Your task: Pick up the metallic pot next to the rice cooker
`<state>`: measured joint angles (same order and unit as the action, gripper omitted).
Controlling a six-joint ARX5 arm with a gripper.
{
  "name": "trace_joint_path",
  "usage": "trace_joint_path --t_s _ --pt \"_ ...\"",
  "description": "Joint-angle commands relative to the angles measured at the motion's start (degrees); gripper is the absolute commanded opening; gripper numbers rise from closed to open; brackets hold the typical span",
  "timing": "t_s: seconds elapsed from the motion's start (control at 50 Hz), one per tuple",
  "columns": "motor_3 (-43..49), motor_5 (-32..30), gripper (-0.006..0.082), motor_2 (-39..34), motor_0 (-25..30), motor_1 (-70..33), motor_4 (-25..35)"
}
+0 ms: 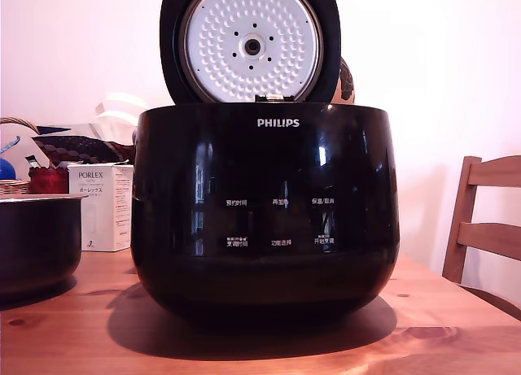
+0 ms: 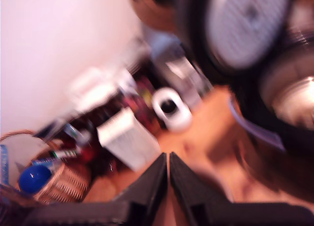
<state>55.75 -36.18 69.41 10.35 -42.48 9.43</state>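
The rice cooker (image 1: 264, 208), a large glossy black PHILIPS appliance, fills the middle of the exterior view with its lid (image 1: 251, 43) raised, showing the dimpled white inner plate. The metallic pot (image 1: 37, 245), dark with a thin pale rim, stands on the wooden table (image 1: 73, 334) at the exterior view's left edge, partly cut off. My gripper (image 2: 167, 160) shows only in the blurred wrist view. Its two dark fingers are pressed together with nothing between them, high above the table. The cooker's lid (image 2: 248, 27) and body (image 2: 289, 88) appear beyond it. I cannot pick out the pot in that blur.
A white PORLEX box (image 1: 102, 206) stands behind the pot, with a wicker basket (image 2: 59, 179) and assorted clutter along the wall. A small white round device (image 2: 171, 109) sits on the table. A wooden chair (image 1: 488, 220) is at the exterior view's right.
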Motion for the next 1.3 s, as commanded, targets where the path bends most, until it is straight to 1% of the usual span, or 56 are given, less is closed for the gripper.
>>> trace_joint_path --t_s 0.0,0.08,0.24,0.28,0.38,0.44,0.48,0.56,0.58,0.6,0.76,0.86,0.9,0.92,0.94,1.04,1.06,1.12,1.28 --pt "5.14 -1.68 0.0026 1.01 -0.09 0.15 0.24" --pt "10.51 -1.79 0.0133 1.51 -0.11 0.11 0.20" --pt "20.04 -1.31 0.0299 1.55 -0.09 0.11 0.76" --pt "21.42 -1.31 0.0359 1.55 -0.09 0.11 1.14" --pt "21.84 -0.46 0.0541 1.55 -0.09 0.13 0.98" --pt "21.92 -0.46 0.0602 1.53 -0.09 0.15 0.07" --pt "21.94 -0.33 0.0618 1.55 -0.09 0.11 -0.74" --pt "21.94 -1.11 0.0620 1.53 -0.07 -0.17 -1.62" --pt "21.94 -3.15 0.0620 1.55 -0.07 -0.31 -1.57" --pt "21.94 -3.41 0.0620 1.53 -0.07 -0.33 -1.55" --pt "21.97 -3.30 0.0613 1.53 -0.07 -2.45 -1.53" --pt "21.94 -3.28 0.0613 1.53 0.17 -5.62 -1.55" --pt "21.94 -4.42 0.0613 1.53 0.61 -7.15 -1.60" --pt "21.94 -4.42 0.0613 1.53 0.81 -7.80 -1.92" --pt "21.94 -6.16 0.0613 1.53 1.05 -8.57 -2.27" --pt "21.92 -7.61 0.0613 1.53 2.08 -12.11 -3.80" --pt "21.92 -8.63 0.0613 1.55 2.21 -12.79 -5.33" --pt "21.81 -9.79 0.0613 1.53 2.43 -14.67 -6.43" --pt "20.26 -11.50 0.0613 1.55 2.40 -19.87 -8.13"
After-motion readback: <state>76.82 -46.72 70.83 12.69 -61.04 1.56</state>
